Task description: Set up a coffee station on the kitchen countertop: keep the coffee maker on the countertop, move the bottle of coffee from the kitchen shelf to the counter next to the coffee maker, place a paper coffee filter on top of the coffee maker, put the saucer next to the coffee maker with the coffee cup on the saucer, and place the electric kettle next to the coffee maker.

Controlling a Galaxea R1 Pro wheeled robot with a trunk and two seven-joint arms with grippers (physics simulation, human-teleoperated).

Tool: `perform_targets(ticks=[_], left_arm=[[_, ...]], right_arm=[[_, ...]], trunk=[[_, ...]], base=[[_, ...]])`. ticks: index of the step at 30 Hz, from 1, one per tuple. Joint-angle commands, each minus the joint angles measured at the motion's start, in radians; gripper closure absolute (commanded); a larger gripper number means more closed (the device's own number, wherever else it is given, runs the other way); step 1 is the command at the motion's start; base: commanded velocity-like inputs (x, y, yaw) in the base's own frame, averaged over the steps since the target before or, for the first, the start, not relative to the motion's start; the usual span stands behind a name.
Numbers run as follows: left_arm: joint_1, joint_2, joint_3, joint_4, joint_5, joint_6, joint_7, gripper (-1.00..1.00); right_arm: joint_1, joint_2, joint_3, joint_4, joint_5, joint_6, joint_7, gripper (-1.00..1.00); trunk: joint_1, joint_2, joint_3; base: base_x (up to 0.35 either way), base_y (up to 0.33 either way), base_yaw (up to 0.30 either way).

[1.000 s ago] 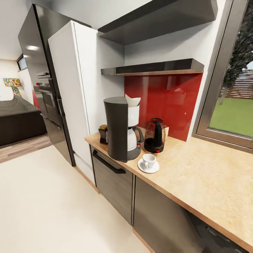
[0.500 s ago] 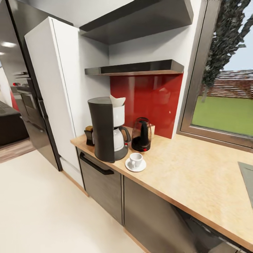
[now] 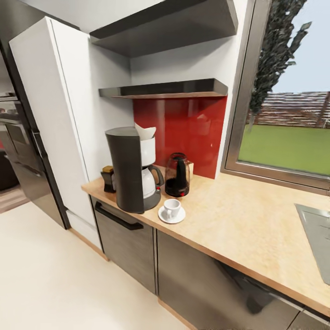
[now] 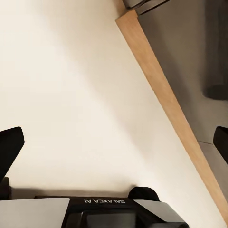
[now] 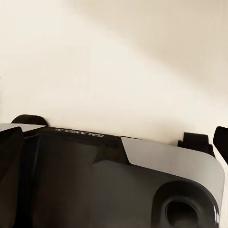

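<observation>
Camera is panning right since a second ago; counter items themselves are sitting unchanged. Coffee maker [image 3: 129, 172] is standing near the counter [image 3: 238, 220] left end, paper coffee filter [image 3: 145, 132] sitting in its top. Bottle of coffee [image 3: 108, 178] is just beside it on the left, electric kettle [image 3: 177, 174] just behind-right by the red backsplash [image 3: 183, 128]. Coffee cup [image 3: 172, 208] is resting on the saucer [image 3: 171, 215] just in front of the kettle. Kitchen shelf [image 3: 165, 89] is hanging above. Left tool [image 4: 114, 142] is hanging released over the cream floor [image 4: 71, 95] beside a wood plinth [image 4: 166, 99]; right tool [image 5: 114, 135] is also spread wide, gripping nothing.
</observation>
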Motion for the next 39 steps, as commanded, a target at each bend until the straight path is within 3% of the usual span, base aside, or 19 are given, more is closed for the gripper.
perform_targets(ticks=[1,14,24,39], left_arm=[[0.0,0.001,-0.007,-0.001,0.011,0.008,-0.002,-1.0],[0.0,0.001,-0.005,-0.001,0.011,0.008,0.009,-1.0],[0.0,0.001,-0.007,-0.001,0.011,0.008,0.03,-1.0],[0.0,0.001,-0.005,-0.001,0.011,0.008,0.032,-1.0]], right_arm=[[-0.001,0.001,0.008,0.004,-0.007,-0.006,0.006,-1.0],[-0.001,0.001,0.008,0.004,-0.007,-0.006,0.006,-1.0],[-0.001,0.001,0.008,0.004,-0.006,-0.006,0.002,-1.0],[-0.001,0.002,0.008,0.004,-0.006,-0.005,0.003,-1.0]], trunk=[[0.0,-0.001,-0.001],[0.0,-0.001,-0.001],[0.0,-0.001,-0.001],[0.0,-0.001,-0.001]], base=[[0.0,0.089,-0.212],[0.002,0.018,-0.243],[0.122,0.232,-0.09],[0.032,0.056,-0.271]])
